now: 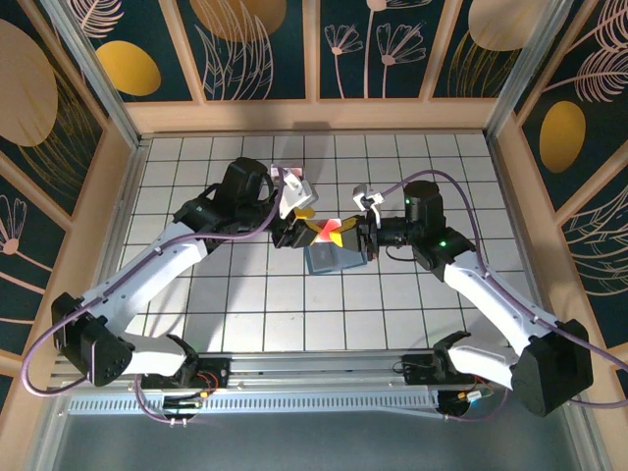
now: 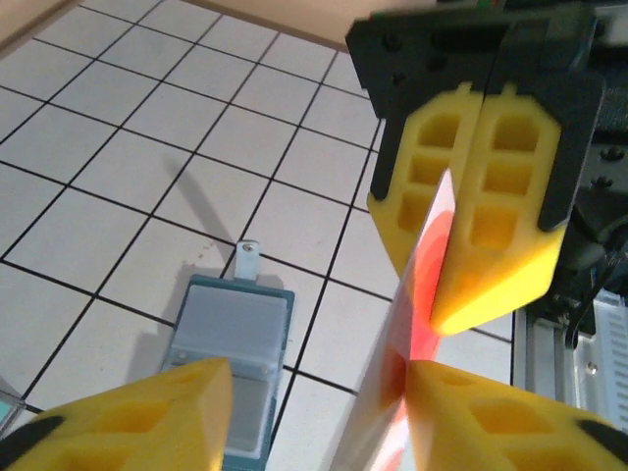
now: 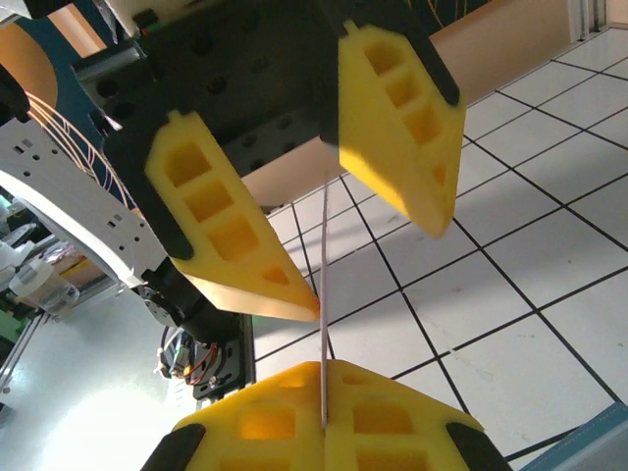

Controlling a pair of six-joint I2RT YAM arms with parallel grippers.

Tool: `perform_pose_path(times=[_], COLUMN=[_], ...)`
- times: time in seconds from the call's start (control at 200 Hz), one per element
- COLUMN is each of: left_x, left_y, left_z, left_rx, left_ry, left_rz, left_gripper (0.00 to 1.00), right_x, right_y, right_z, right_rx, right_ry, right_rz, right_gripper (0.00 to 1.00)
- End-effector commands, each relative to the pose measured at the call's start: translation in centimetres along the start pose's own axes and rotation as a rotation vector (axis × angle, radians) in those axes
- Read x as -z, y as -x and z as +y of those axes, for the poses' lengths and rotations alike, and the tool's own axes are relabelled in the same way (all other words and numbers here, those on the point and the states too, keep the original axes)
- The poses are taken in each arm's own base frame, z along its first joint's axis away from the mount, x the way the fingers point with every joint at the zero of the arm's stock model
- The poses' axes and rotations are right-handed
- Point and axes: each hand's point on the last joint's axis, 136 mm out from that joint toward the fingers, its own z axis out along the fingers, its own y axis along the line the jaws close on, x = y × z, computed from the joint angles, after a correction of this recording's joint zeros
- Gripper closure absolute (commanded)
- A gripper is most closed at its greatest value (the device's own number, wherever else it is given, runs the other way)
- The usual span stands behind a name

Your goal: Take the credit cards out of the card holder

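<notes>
1. The left hand (image 1: 300, 224) hangs over the middle of the counter (image 1: 196, 294). Its fingers (image 2: 147, 412) are apart and straddle the card (image 1: 329, 233). One finger seems to touch the card's face and the other stands off, so nothing is clamped yet.
2. The card, salmon-red, is up in the air between the two hands, edge-on to each. This is probably so that it can pass from one hand to the other.
3. The holder (image 1: 332, 259) lies flat on the counter just below the card (whether more cards sit inside, I cannot tell).
4. The right hand (image 1: 365, 238) is clamped on the card's other end, which steadies it for the left to take.
</notes>
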Motion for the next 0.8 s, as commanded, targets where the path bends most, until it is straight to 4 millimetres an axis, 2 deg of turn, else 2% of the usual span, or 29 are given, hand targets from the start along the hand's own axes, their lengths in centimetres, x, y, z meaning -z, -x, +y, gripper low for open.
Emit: perform_pose_path(times=[0.0, 0.08, 0.21, 0.29, 0.355, 0.395, 0.41, 0.46, 0.48, 0.596, 0.791], left_x=[0.1, 0.0, 0.1, 0.2, 0.3, 0.4, 0.4, 0.4, 0.5, 1.1, 2.8], left_y=[-0.1, -0.1, 0.2, 0.3, 0.4, 0.4, 0.4, 0.5, 0.6, 1.4, 2.4], left_z=[-0.8, -0.8, -0.9, -1.2, -1.4, -1.4, -1.4, -1.1, -0.9, 0.9, 5.0], left_rx=[-0.029, -0.032, -0.044, -0.055, -0.065, -0.071, -0.071, -0.072, -0.071, -0.061, -0.099], left_ry=[-0.056, -0.061, -0.058, -0.076, -0.083, -0.082, -0.078, -0.059, -0.045, 0.083, 0.362], left_rz=[0.007, 0.004, -0.018, -0.027, -0.034, -0.036, -0.036, -0.041, -0.045, -0.092, -0.140], left_gripper=[0.65, 0.77, 0.78, 0.86, 1.00, 1.00, 1.00, 1.00, 1.00, 1.00, 1.00], right_x=[0.3, 0.3, 0.2, 0.2, 0.2, 0.2, 0.2, 0.2, 0.3, 0.9, 3.5], right_y=[1.2, 1.1, 1.0, 0.8, 0.9, 0.9, 0.9, 0.9, 1.0, 1.3, 2.3], right_z=[1.5, 1.5, 1.2, 1.1, 1.0, 0.8, 0.7, 0.3, 0.1, -1.4, -4.9], right_rx=[0.055, 0.056, 0.053, 0.048, 0.048, 0.045, 0.044, 0.043, 0.041, 0.042, 0.023], right_ry=[0.033, 0.034, 0.031, 0.031, 0.025, 0.012, 0.006, -0.025, -0.041, -0.157, -0.462], right_rz=[-0.015, -0.013, -0.011, -0.009, -0.011, -0.010, -0.011, -0.012, -0.015, -0.036, -0.116], right_gripper=[1.00, 1.00, 1.00, 1.00, 1.00, 1.00, 0.98, 0.75, 0.71, 0.56, 0.44])
